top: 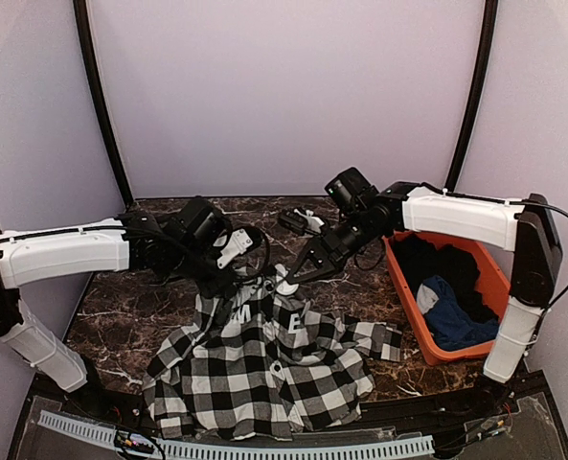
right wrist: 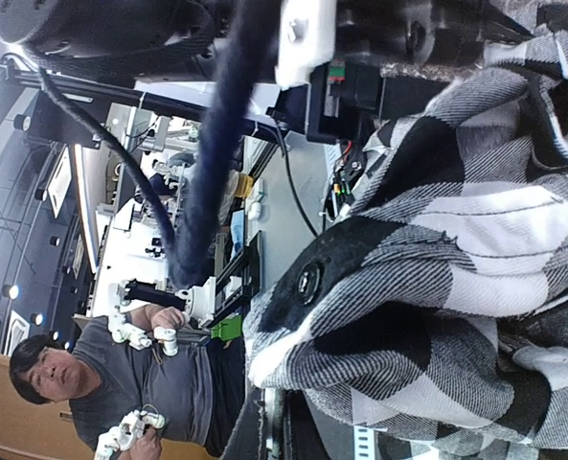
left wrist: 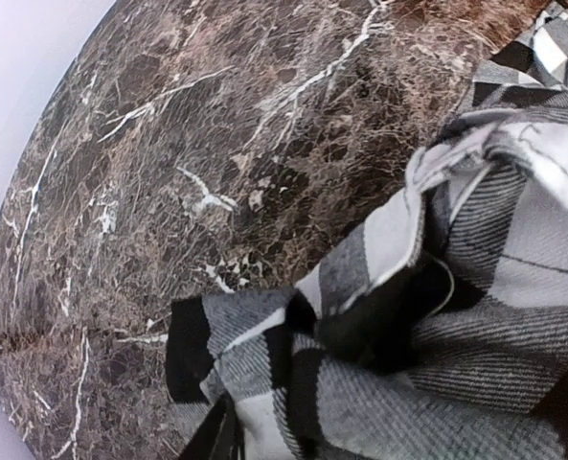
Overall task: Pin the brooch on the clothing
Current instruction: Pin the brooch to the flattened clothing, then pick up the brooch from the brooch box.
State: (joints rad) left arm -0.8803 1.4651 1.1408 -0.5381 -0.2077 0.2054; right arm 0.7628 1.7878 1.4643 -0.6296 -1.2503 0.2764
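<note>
Shirt (top: 264, 374) bunched near-centre on marble table (top: 121, 316), collar edge under both arms. Right gripper (top: 296, 275) pinched shut at collar (on cloth or brooch, unclear). Left gripper (top: 228, 280) raised above table, finger spread unreadable. No brooch seen pinned; pinning judged not yet done.

Bunched checked shirt (right wrist: 456, 240), man (right wrist: 102, 383) beyond

The checked shirt (top: 264, 369) is soft woven flannel, matt, with a clear twill weave and a faint fuzzy nap. Its dark button (right wrist: 309, 282) looks like shiny plastic. The table (left wrist: 169, 192) is smooth, polished brown marble with white veins. The orange bin (top: 495, 281) is smooth plastic. The arm casings (top: 63, 254) are white plastic with a slight sheen.
</note>
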